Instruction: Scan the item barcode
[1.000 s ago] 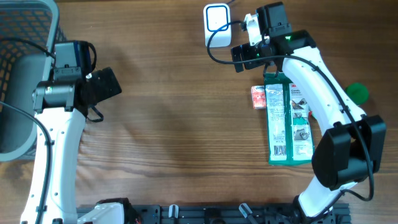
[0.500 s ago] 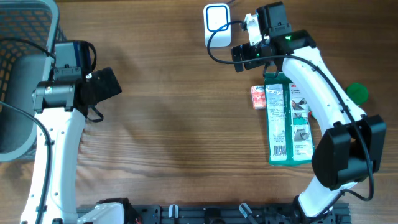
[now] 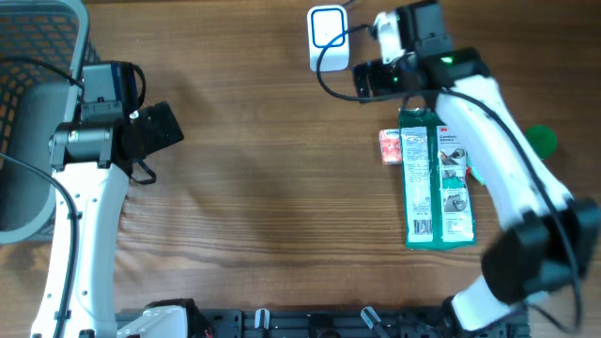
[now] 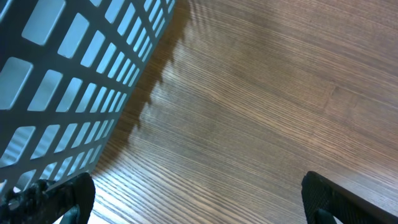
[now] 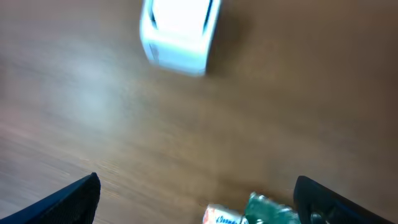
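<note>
Wood grain covers the table [image 3: 263,188], and on its right side the long green pack [image 3: 437,183] lies flat, a small red-and-white packet [image 3: 390,145] just beside its left edge near the top and the white scanner [image 3: 327,38] further up toward the far edge. The right gripper [image 5: 199,202] hovers over the bare wood between scanner and pack, its fingers spread wide with nothing in them. Over on the left, the left gripper [image 4: 199,199] hangs next to a grey mesh basket [image 4: 62,74], its fingers likewise spread wide around nothing.
</note>
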`<state>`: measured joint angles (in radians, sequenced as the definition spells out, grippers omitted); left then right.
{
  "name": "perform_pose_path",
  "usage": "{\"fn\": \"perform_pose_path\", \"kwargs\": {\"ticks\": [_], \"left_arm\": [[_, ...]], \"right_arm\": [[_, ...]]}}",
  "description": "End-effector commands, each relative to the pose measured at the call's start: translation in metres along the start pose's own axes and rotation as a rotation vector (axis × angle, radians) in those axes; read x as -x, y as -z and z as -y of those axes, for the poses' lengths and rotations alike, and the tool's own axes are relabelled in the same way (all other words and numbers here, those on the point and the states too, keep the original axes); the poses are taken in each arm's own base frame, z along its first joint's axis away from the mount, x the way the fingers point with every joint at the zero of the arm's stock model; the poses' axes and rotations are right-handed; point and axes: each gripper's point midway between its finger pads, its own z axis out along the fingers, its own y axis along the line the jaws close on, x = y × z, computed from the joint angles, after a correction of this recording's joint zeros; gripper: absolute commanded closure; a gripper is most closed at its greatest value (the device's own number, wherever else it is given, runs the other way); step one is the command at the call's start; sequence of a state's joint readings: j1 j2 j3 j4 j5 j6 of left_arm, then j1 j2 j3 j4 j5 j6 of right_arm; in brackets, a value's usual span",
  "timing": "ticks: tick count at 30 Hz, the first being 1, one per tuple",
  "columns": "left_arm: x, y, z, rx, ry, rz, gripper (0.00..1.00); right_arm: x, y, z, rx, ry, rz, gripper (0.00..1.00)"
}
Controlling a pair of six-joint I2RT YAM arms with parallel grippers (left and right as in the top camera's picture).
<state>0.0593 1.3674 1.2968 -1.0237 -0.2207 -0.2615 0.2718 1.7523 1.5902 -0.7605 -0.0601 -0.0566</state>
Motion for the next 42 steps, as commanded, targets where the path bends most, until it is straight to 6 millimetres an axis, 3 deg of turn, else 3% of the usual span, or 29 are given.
{"fn": "perform_pose_path", "kwargs": {"ticks": [1, 4, 7, 11, 12, 13, 20, 23, 26, 31, 37, 42], "left_arm": [[0.007, 0.007, -0.004, 0.008, 0.019, 0.031, 0.0], [0.007, 0.007, -0.004, 0.008, 0.019, 0.031, 0.0], [0.007, 0.007, -0.004, 0.008, 0.019, 0.031, 0.0], [0.007, 0.007, -0.004, 0.008, 0.019, 0.031, 0.0], [0.007, 0.007, -0.004, 0.008, 0.019, 0.031, 0.0], [0.007, 0.007, -0.004, 0.008, 0.019, 0.031, 0.0], [0.007, 0.007, -0.004, 0.008, 0.019, 0.031, 0.0], [0.007, 0.007, -0.004, 0.008, 0.019, 0.031, 0.0], [0.007, 0.007, -0.004, 0.008, 0.019, 0.031, 0.0], [0.007, 0.007, -0.004, 0.008, 0.019, 0.031, 0.0], [0.007, 0.007, -0.004, 0.008, 0.019, 0.031, 0.0], [0.007, 0.007, -0.004, 0.008, 0.019, 0.031, 0.0]], "right_arm": [[0.051, 0.13, -0.007, -0.006, 0.016, 0.326, 0.0], [0.057, 0.209, -0.009, -0.026, 0.026, 0.498, 0.0], [0.047, 0.294, -0.014, -0.04, 0.036, 0.677, 0.0], [0.005, 0.374, -0.013, -0.097, 0.023, 0.813, 0.0], [-0.021, 0.397, -0.013, -0.111, 0.017, 0.836, 0.0], [-0.036, 0.407, -0.014, -0.111, 0.017, 0.84, 0.0], [-0.12, 0.411, -0.019, -0.101, -0.02, 0.78, 0.0], [-0.144, 0.396, -0.017, -0.123, -0.031, 0.812, 0.0], [-0.155, 0.377, -0.014, -0.149, -0.041, 0.856, 0.0], [-0.151, 0.339, -0.007, -0.178, -0.03, 1.004, 0.0], [-0.125, 0.341, -0.003, -0.203, 0.004, 1.371, 0.0], [-0.122, 0.321, 0.0, -0.211, 0.017, 1.493, 0.0]]}}
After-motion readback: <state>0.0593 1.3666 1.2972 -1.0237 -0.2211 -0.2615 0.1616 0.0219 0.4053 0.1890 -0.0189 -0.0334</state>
